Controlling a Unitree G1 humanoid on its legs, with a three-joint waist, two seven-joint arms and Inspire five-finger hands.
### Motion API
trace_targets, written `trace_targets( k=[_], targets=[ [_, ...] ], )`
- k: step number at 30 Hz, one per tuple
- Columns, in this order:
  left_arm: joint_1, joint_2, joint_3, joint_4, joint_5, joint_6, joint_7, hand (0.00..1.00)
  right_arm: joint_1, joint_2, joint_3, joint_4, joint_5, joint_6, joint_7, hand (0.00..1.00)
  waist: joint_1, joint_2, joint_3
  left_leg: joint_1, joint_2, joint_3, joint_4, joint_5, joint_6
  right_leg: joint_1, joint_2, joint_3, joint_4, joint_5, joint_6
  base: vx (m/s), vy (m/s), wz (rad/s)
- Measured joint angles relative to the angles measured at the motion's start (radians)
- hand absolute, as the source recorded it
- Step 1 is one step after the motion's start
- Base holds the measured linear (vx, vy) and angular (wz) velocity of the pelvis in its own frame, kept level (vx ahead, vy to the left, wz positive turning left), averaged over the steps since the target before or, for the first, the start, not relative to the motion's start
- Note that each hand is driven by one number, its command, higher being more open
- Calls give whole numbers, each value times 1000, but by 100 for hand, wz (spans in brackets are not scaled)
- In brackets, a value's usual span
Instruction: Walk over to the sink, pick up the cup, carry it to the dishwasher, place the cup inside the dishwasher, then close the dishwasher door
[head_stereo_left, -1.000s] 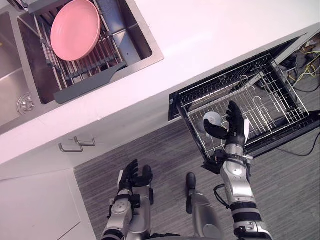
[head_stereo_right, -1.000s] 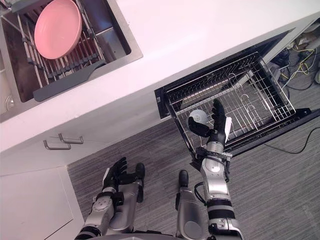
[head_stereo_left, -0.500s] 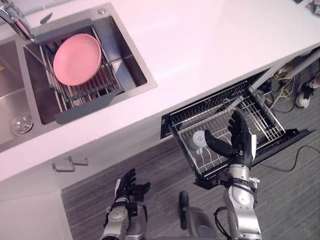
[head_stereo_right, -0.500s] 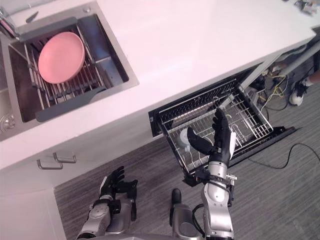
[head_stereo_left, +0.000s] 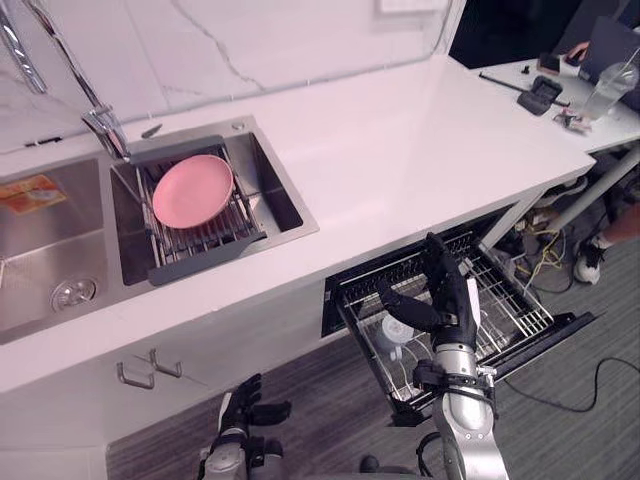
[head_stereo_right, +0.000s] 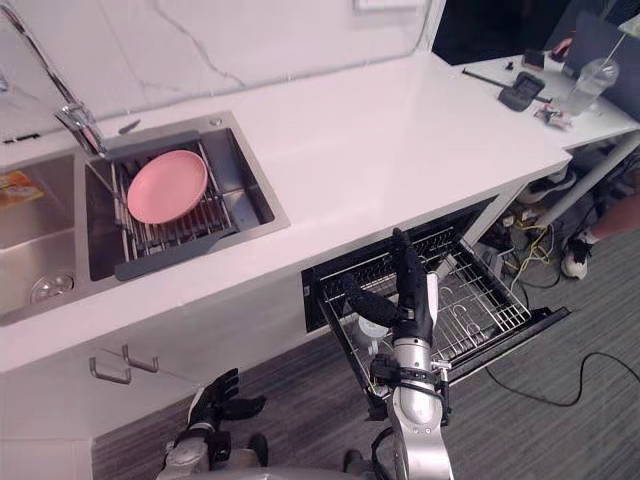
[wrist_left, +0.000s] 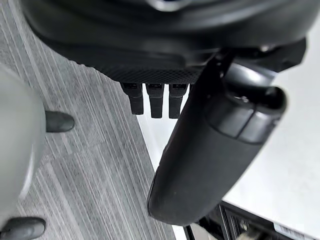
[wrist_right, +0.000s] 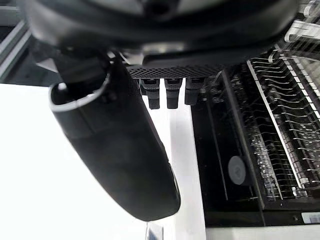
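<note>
A white cup (head_stereo_left: 398, 331) sits in the front left part of the pulled-out dishwasher rack (head_stereo_left: 512, 305), above the lowered door (head_stereo_left: 560, 332). My right hand (head_stereo_left: 447, 298) is held upright over the rack, just above and beside the cup, open with straight fingers (wrist_right: 167, 93) and thumb (wrist_right: 117, 155) spread, holding nothing. The rack's wire tines (wrist_right: 285, 125) show past it in the right wrist view. My left hand (head_stereo_left: 246, 398) hangs low over the grey floor by the cabinet front, fingers (wrist_left: 155, 99) relaxed and empty.
The white counter (head_stereo_left: 400, 150) runs above the dishwasher. A steel sink (head_stereo_left: 60, 260) at the left holds a drying rack with a pink plate (head_stereo_left: 192, 189) under a faucet (head_stereo_left: 70, 80). A person's legs and shoe (head_stereo_left: 589, 262) and cables lie at the right, near a side table (head_stereo_left: 600, 125).
The camera has lifted, so more counter and the wall show. My right hand has risen off the cup, which stays in the rack; the hand remains open.
</note>
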Motion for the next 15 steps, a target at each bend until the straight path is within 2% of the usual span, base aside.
trace_targets(
  k=[4, 5, 6, 8, 9, 11, 15],
  targets=[
    [11, 11, 0, 1, 2, 0, 1, 90, 0, -32, 15, 0, -23, -5, -2, 90, -3, 0, 0, -58, -11, -63, 21, 20, 1, 5, -12, -84, -2, 0, -1, -57, -16, 61],
    [10, 14, 0, 2, 10, 1, 1, 90, -2, -39, 14, 0, -25, -5, -3, 90, -7, 0, 0, -79, -11, -52, 29, 21, 11, 7, -19, -116, -6, 0, -1, -89, 35, 108],
    [9, 22, 0, 6, 24, 1, 1, 90, -6, -42, 13, 0, -32, -4, -14, 90, -5, -2, 1, -96, 26, 99, 53, 12, 43, 10, -31, -163, -7, 0, -1, -62, 25, 95],
    [9, 25, -1, 13, 30, 2, 2, 90, -19, -47, 7, 1, -44, -4, -28, 90, -8, 0, 1, -100, 75, 244, 77, 17, 44, 22, -42, -201, -8, -4, 8, -2, 43, 79],
    [7, 26, -2, 13, 29, 0, 4, 90, -33, -57, 2, 7, -66, 0, -54, 90, -7, 0, 2, -98, 70, 250, 73, 36, 13, 30, -51, -215, -7, -4, 15, 20, 69, 53],
    [4, 37, -3, 22, 29, -1, 4, 90, -42, -53, -13, 20, -71, 0, -58, 90, -11, -9, 6, -87, 41, 246, 45, 51, 25, 29, -71, -213, -6, 1, 23, 1, 95, 18],
    [2, 38, -4, 30, 37, 0, 3, 90, -58, -65, -19, 37, -82, 0, -65, 90, -15, -12, 7, -75, -1, 249, 16, 53, 43, 20, -108, -210, 11, 0, 40, -41, 134, 3]
  ],
)
